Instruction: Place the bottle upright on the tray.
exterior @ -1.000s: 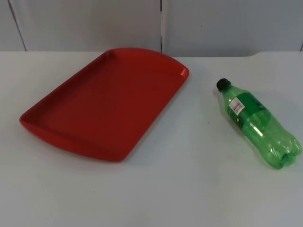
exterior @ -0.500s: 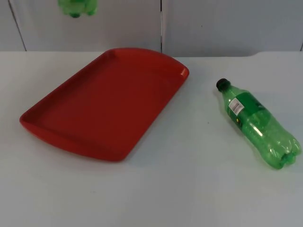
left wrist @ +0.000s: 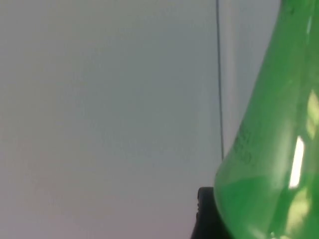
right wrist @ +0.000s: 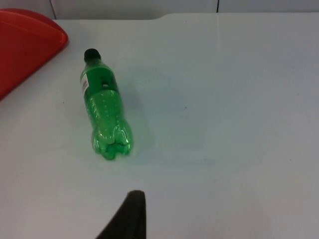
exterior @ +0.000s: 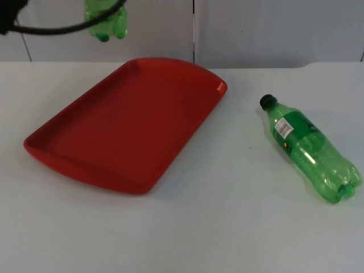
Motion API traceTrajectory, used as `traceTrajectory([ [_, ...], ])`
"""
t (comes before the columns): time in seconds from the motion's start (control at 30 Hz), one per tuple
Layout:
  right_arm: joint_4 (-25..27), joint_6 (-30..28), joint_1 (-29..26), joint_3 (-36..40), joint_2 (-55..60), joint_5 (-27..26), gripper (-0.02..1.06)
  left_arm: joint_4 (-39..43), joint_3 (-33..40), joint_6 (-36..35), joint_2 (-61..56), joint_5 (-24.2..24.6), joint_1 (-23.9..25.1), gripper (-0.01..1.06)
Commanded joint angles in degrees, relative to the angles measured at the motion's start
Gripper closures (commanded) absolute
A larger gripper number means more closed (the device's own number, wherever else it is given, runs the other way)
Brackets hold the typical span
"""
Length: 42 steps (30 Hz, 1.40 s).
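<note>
A red tray [exterior: 128,122] lies on the white table, left of centre, with nothing on it. One green bottle [exterior: 106,21] hangs in the air beyond the tray's far left corner, its lobed base pointing down. In the left wrist view the same bottle [left wrist: 274,149] stands close against a black fingertip [left wrist: 204,214] of my left gripper [left wrist: 222,219], which is shut on it. A second green bottle [exterior: 310,149] with a black cap lies on its side right of the tray, cap towards the wall. My right gripper [right wrist: 127,216] waits above the table, short of this lying bottle [right wrist: 104,112].
The grey partition wall [exterior: 273,28] closes the table at the back. White table top [exterior: 227,227] stretches in front of the tray and the lying bottle. A corner of the tray [right wrist: 25,45] appears in the right wrist view.
The held bottle has come into the top view from the upper edge and moved down and slightly right. The tray and the lying bottle have not moved.
</note>
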Motion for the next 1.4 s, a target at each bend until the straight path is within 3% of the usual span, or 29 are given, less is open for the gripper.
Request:
traceTrajectory([
  [0.0, 0.19, 0.11, -0.4, 0.16, -0.21, -0.27, -0.01, 0.4, 0.07, 1.86, 3.97, -6.41, 0.09, 1.05],
  [0.57, 0.19, 0.11, -0.4, 0.16, -0.21, -0.27, -0.01, -7.06, 0.07, 6.76, 15.55, -14.29, 0.35, 1.05],
  [0.87, 0.19, 0.11, -0.4, 0.16, -0.21, -0.27, -0.01, -7.33, 0.07, 6.67, 21.03, -22.04, 2.09, 1.05],
  [1.37, 0.19, 0.11, -0.4, 0.16, -0.21, -0.27, -0.01, -5.57, -0.05, 5.21, 26.68, -22.04, 2.6, 1.05],
])
